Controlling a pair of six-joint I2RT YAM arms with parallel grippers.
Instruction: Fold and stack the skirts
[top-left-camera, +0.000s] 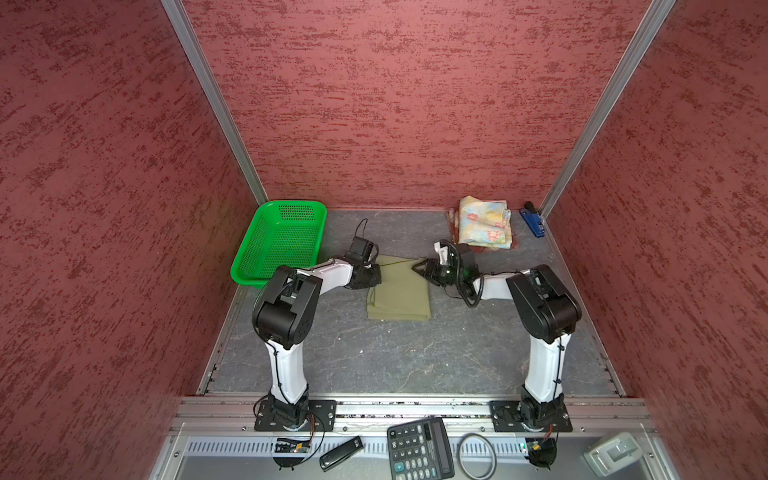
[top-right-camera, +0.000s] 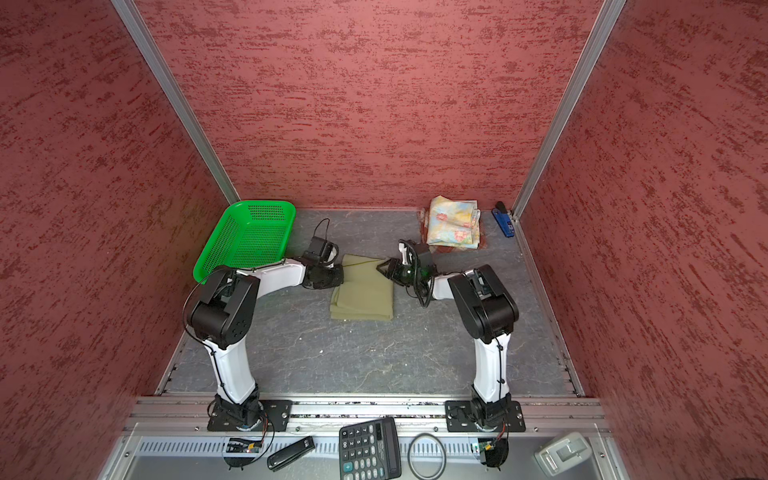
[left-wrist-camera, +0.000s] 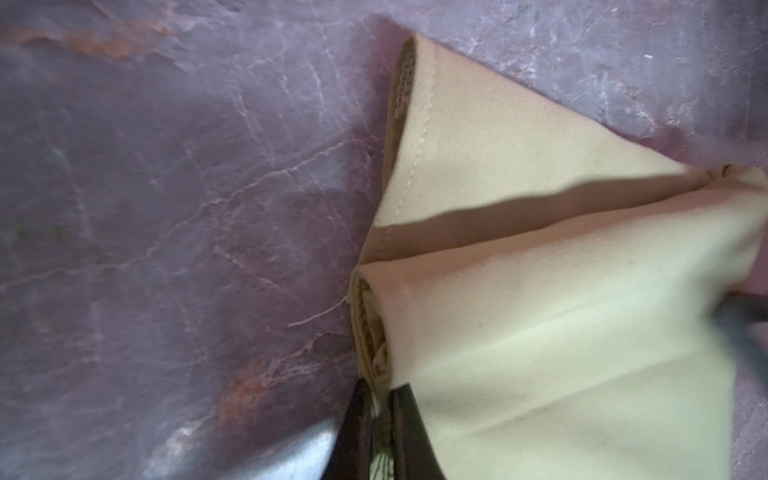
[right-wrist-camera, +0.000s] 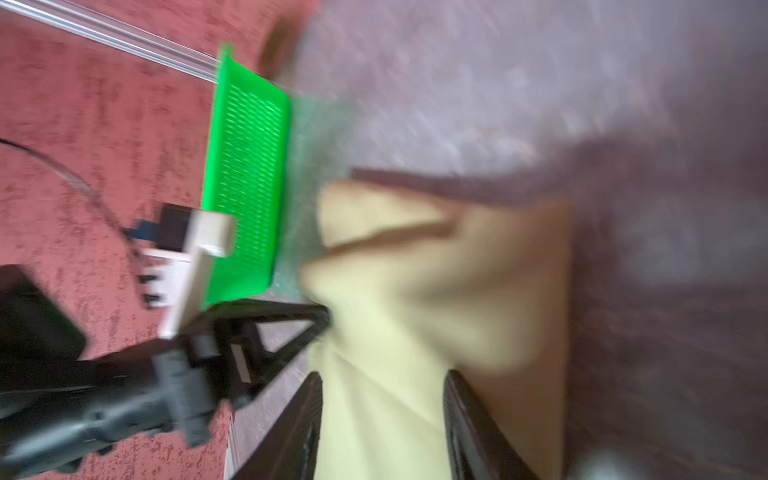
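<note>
the olive skirt (top-left-camera: 399, 295) lies in the middle of the tabletop (top-left-camera: 395, 357), partly folded into a layered rectangle, with its far end bunched between the two arms. the left gripper (left-wrist-camera: 379, 399) has its jaws closed on the far-left edge of the cloth. the right gripper (right-wrist-camera: 382, 378) is at the far-right corner. cloth runs between its jaws, which stand apart, but the blur hides whether they pinch it.

the step in hand looks like the next fold, far edge brought to the near edge. to do it well, grip both corners firmly first and lift them level and just clear. keep the span taut so it does not sag, then lay edge on edge before letting go.

the floral skirt (top-left-camera: 484, 224) sits folded in the far-right corner on top of the plaid skirt (top-left-camera: 452, 222), so the stack likely belongs there. the tabletop is dark, veined and matt. a green basket (top-left-camera: 291, 203) stands far left, and red textured walls (top-left-camera: 395, 104) close in three sides.
</note>
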